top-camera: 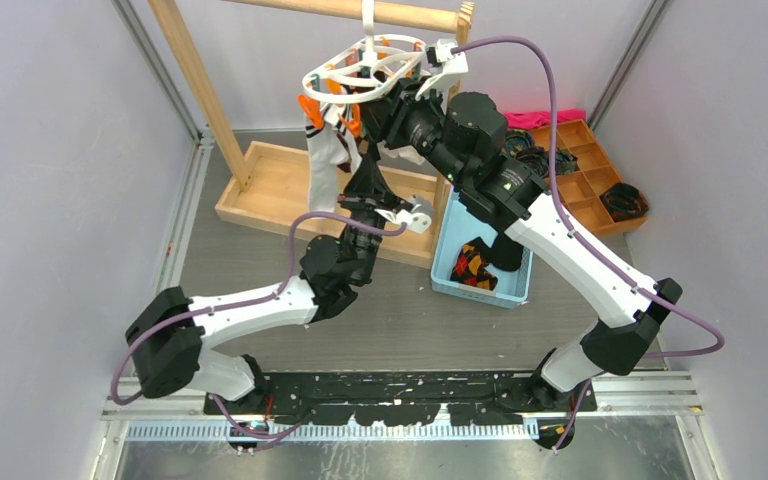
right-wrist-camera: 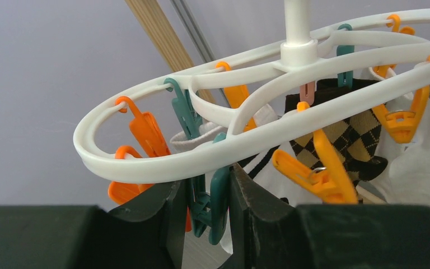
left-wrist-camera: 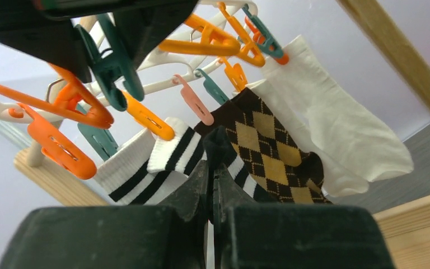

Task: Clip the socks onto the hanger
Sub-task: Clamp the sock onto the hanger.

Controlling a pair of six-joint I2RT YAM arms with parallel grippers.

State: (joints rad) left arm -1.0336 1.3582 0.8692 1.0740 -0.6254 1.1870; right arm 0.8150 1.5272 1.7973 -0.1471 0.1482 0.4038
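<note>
Sock (left-wrist-camera: 219, 144) in left pincer (left-wrist-camera: 211, 185) — right pincer (right-wrist-camera: 207, 188) clamps clip (right-wrist-camera: 219, 199)

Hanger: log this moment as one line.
left end effector: shut on black sock | right end effector: gripping teal clip | hanger: hung on wooden rack

White plastic oval-ring hanger (right-wrist-camera: 145, 162): white; clips (right-wrist-camera: 148, 134) orange, teal, one pink.
Knitted argyle sock (left-wrist-camera: 269, 151): dark brown, tan diamonds.
Ribbed sock cuff (left-wrist-camera: 162, 159): white, black stripes.
</note>
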